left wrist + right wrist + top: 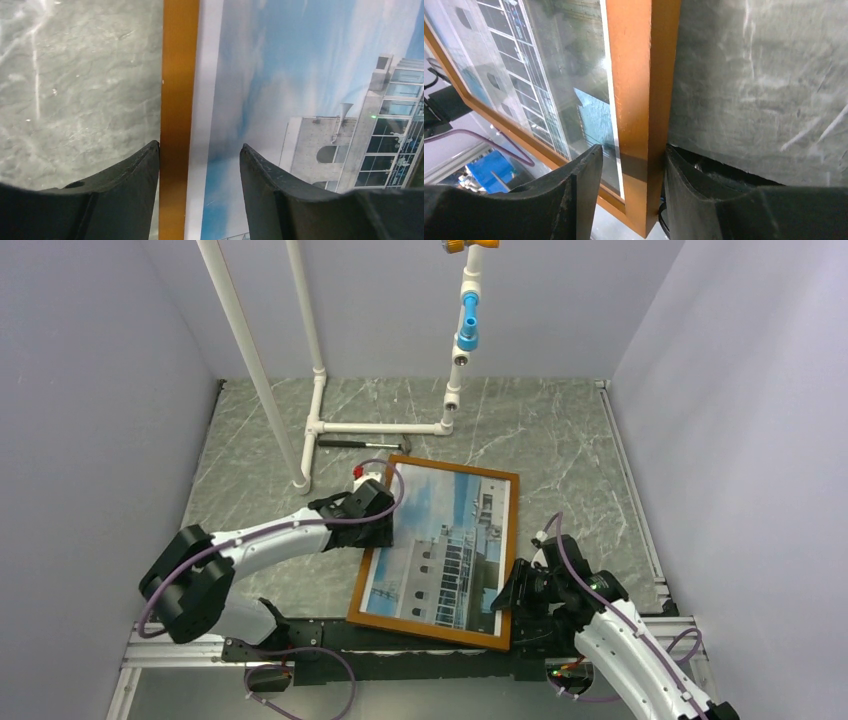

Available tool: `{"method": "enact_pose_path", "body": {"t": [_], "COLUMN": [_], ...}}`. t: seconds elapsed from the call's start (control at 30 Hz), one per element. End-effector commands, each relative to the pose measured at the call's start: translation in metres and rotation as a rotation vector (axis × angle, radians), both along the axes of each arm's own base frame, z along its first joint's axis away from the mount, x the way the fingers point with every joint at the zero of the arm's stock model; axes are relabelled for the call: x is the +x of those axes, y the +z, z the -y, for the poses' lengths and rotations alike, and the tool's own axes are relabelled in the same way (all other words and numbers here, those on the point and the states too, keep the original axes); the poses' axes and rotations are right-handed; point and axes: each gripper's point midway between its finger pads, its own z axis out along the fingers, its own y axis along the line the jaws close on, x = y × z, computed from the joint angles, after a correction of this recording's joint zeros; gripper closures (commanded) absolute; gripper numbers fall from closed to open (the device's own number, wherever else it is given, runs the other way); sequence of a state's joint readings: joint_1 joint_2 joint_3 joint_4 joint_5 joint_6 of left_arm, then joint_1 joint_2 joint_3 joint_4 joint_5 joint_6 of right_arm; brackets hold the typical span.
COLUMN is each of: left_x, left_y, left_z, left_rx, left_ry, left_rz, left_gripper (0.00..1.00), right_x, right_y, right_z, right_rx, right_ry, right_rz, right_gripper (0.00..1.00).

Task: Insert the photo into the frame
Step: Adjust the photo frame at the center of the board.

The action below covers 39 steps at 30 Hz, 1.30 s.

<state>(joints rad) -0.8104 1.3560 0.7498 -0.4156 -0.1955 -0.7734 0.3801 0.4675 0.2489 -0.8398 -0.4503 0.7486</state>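
1. Your left gripper (200, 146) is partly open and straddles the left long rail of the frame (177, 75), around the middle of its length. The outer finger (125, 190) sits just beside the rail's outside edge, over the table (75, 75). The inner finger (280, 195) hangs over the sky part of the photo (300, 75), apart from the rail. The gap is wider than the rail, so nothing is clamped.
2. Your right gripper (634, 147) is also partly open, astride the right long rail close to the near corner. Its outer finger lies against the rail's outside face. A sliver of glossy surface shows between its inner finger and the rail. Log it as not gripping.
3. The photo lies inside the rails, picture side up. Its white border runs along the left rail, with sky at the far end and the building toward the near end.
4. The frame lies at a slant on the grey marbled table, between your two arms. Its near short rail reaches past the table's front edge, over the black base bar (330, 635). In the right wrist view that corner overhangs.
5. Farther out, a white pipe stand (380, 427) rises at the far side, apart from the frame. A slim dark tool (345, 443) lies under its crossbar.
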Motion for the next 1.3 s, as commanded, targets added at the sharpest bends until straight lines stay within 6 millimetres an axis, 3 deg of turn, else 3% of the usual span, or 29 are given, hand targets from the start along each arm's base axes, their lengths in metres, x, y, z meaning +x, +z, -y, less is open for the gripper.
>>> {"method": "enact_pose_path", "body": {"t": [0.0, 0.43, 0.77, 1.03, 1.13, 1.27], "left_x": [0.008, 0.034, 0.046, 0.049, 0.046, 0.049], "left_y": [0.07, 0.06, 0.052, 0.052, 0.049, 0.046], "left_z": [0.111, 0.161, 0.175, 0.16, 0.14, 0.093], "left_rx": [-0.395, -0.362, -0.304, -0.198, -0.116, 0.061], "left_ry": [-0.22, -0.327, -0.365, -0.356, -0.313, -0.19], "left_rz": [0.043, -0.007, -0.008, 0.0, -0.004, 0.015], "left_gripper": [0.4, 0.38, 0.36, 0.25, 0.17, 0.09], "right_x": [0.006, 0.008, 0.022, 0.024, 0.022, 0.014], "right_y": [0.046, 0.054, 0.056, 0.062, 0.067, 0.073], "right_z": [-0.037, -0.047, -0.061, -0.083, -0.094, -0.11], "right_rx": [0.264, 0.343, 0.402, 0.42, 0.406, 0.391], "right_ry": [0.063, 0.087, 0.088, 0.136, 0.177, 0.251], "right_rz": [0.069, 0.083, 0.107, 0.108, 0.116, 0.118], "right_gripper": [0.51, 0.44, 0.42, 0.39, 0.33, 0.26]}}
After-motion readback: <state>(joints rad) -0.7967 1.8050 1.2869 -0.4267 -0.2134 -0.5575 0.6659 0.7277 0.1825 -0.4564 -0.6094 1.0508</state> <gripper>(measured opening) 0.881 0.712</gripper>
